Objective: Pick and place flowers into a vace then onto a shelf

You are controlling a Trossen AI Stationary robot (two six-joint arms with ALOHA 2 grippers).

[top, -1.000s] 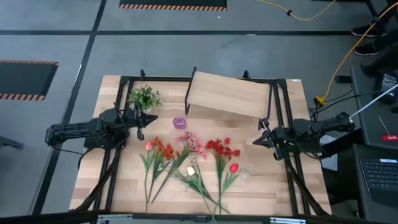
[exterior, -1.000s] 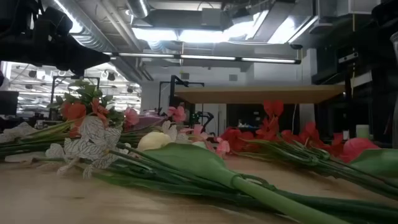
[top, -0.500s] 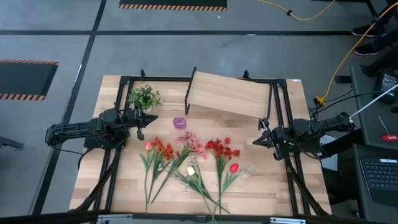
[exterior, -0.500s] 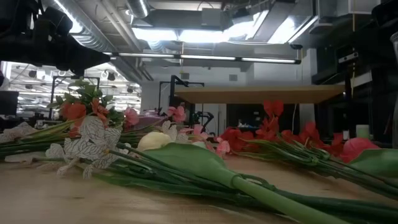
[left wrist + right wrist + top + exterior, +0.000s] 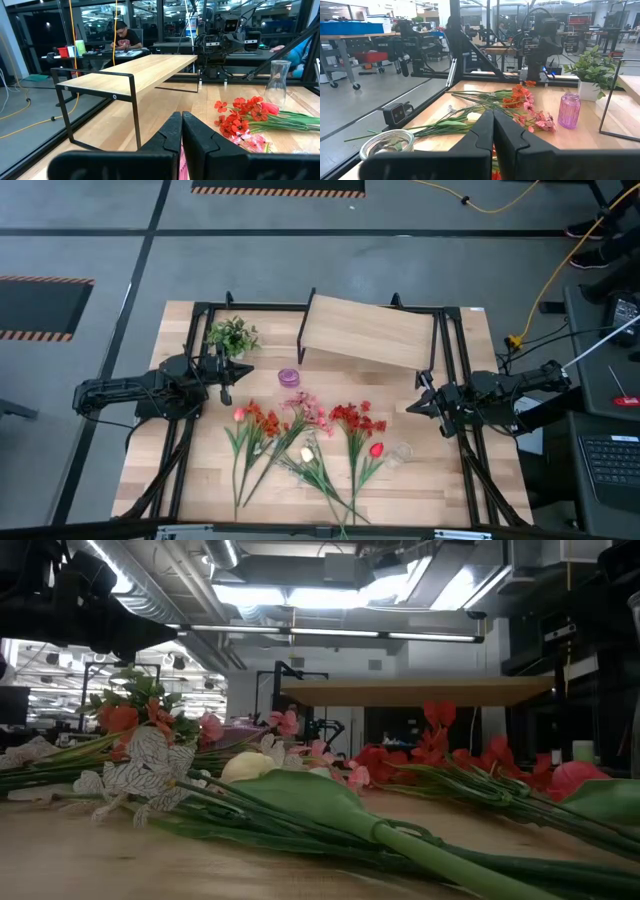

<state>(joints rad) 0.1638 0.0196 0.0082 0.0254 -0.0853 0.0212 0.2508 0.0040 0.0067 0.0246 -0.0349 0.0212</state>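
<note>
The flowers [image 5: 300, 438] lie flat on the table's near middle, with red, orange, pink, white and yellow blooms and long green stems; the low view shows these flowers [image 5: 300, 795] close up. A small purple vase [image 5: 289, 378] stands upright beyond them, and a clear glass vase [image 5: 400, 452] stands at their right. The light-wood shelf [image 5: 370, 332] stands on black legs at the far middle. My left gripper [image 5: 235, 372] hovers shut left of the purple vase. My right gripper [image 5: 412, 407] hovers shut right of the flowers. Both wrist views show the left gripper [image 5: 181, 125] and the right gripper [image 5: 493, 120] shut on nothing.
A small leafy green plant [image 5: 232, 337] in a white pot stands at the far left, near my left gripper. Black frame rails [image 5: 455, 380] run along the table's left, right and far sides. People sit at desks in the room beyond the table.
</note>
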